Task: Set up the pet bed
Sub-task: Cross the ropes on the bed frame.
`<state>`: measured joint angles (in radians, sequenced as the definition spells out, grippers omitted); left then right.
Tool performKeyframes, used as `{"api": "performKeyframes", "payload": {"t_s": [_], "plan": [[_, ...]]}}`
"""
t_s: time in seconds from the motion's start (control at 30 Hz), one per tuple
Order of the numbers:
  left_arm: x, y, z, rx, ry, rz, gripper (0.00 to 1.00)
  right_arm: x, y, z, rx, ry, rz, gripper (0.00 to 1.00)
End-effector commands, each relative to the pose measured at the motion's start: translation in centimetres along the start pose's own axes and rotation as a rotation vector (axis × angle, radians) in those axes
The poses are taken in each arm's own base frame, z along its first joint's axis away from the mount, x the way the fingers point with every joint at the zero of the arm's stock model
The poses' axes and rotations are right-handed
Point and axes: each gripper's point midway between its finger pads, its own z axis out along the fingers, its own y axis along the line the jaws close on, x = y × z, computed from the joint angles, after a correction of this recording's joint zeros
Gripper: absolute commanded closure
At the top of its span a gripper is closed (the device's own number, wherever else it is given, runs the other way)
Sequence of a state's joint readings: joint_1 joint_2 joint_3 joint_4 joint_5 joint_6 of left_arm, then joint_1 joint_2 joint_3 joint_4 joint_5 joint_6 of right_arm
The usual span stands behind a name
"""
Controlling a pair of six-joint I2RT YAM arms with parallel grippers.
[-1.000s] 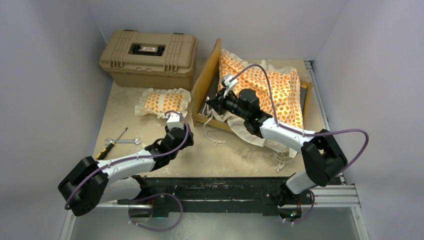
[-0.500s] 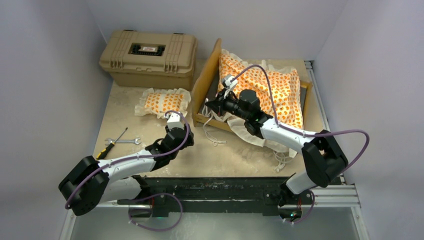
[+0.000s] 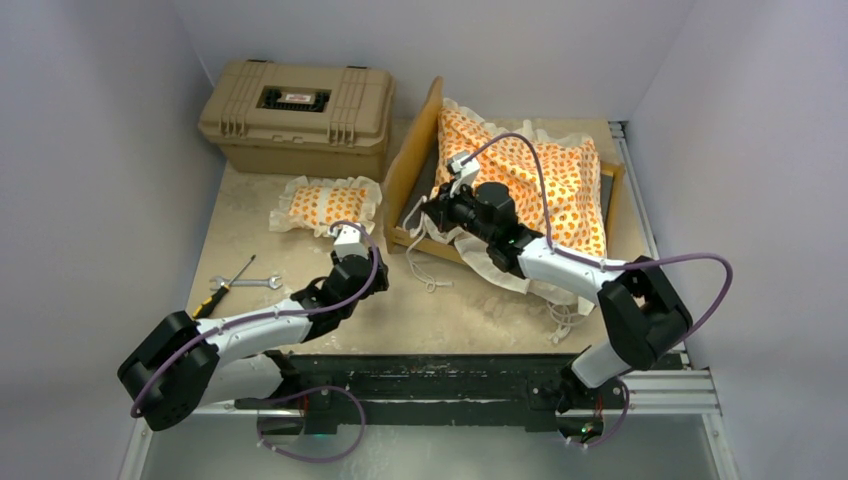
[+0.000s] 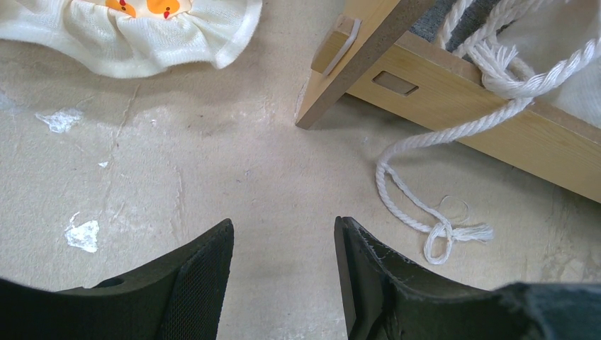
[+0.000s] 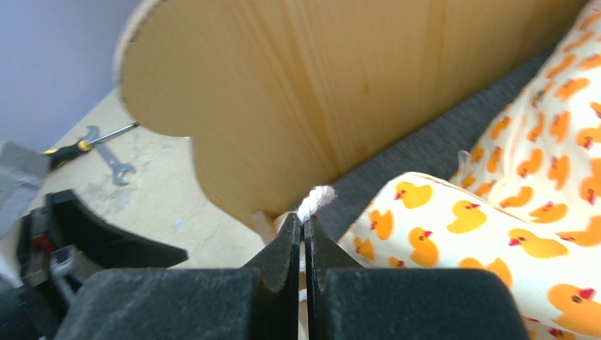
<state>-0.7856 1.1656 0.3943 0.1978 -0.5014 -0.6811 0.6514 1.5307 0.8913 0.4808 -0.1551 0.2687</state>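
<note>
White rope is pinched tight in the right gripper, likely to tug the crumpled mattress flat in the bed, far right. Left gripper hangs near the bed's corner, spread apart and empty. The pillow lies left of the bed.

Pillow cropped — rope mostly hidden, seemingly pinched.

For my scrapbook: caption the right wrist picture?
Right gripper pinches a white cord beside the wooden headboard and duck cushion.
</note>
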Motion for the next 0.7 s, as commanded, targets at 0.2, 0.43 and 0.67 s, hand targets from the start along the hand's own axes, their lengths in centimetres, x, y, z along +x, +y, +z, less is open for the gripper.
{"api": "performKeyframes", "payload": {"t_s": [0.2,0.43,0.67], "plan": [[-0.5,0.0,0.0,0.006,-0.026,-0.035,0.46,-1.8,-4.0,-0.1,0.211,-0.053,-0.011,1.0],[-0.5,0.0,-0.1,0.006,-0.026,-0.035,0.46,-2.5,-3.6,0.4,0.188,-0.056,-0.044,1.0],[-0.5,0.2,-0.1,0.001,-0.028,-0.034,0.46,-2.2,-5.6,-0.1,0.279,-0.047,-0.124,1.0]]}}
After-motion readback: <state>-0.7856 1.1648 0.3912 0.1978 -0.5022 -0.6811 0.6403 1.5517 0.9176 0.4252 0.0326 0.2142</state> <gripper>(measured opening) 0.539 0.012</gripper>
